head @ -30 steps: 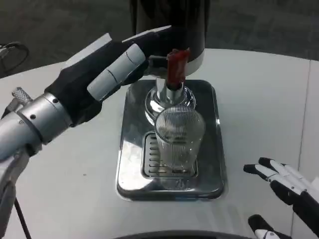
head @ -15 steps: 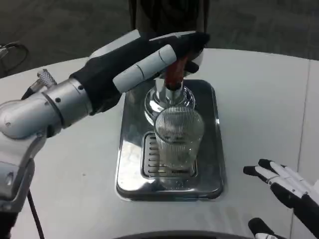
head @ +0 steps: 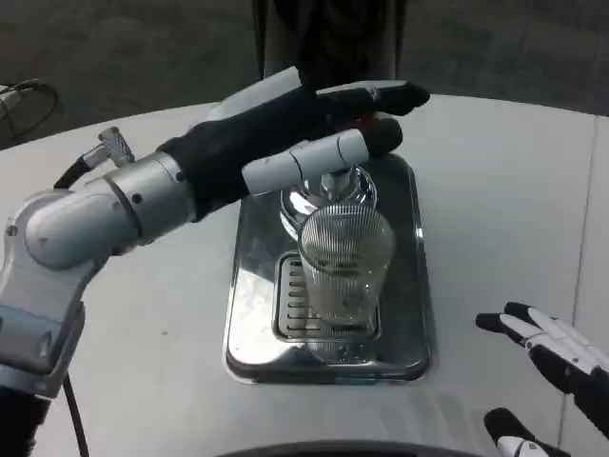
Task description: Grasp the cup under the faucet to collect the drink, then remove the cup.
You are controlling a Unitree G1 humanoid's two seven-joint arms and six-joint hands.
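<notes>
The white table point(head: 504, 190) is bearing a shiny metal drip tray point(head: 252, 286), and behind the tray a dark dispenser body point(head: 328, 43) is rising out of the top of the picture. The left arm point(head: 105, 214) is reaching in from the left edge, and its left hand point(head: 295, 138) is lying stretched over the faucet point(head: 333, 186), fingers extended toward the right and covering the tap's handle; whether they are pressing the handle or only hovering over it is hard to tell from this angle. The hand is holding nothing. The ribbed clear cup point(head: 344, 262) is standing upright on the tray's slotted grate, directly under the faucet and just below the left hand, apart from its fingers. The right hand point(head: 552, 347) is waiting near the lower right corner, fingers spread and empty, well apart from the cup.
</notes>
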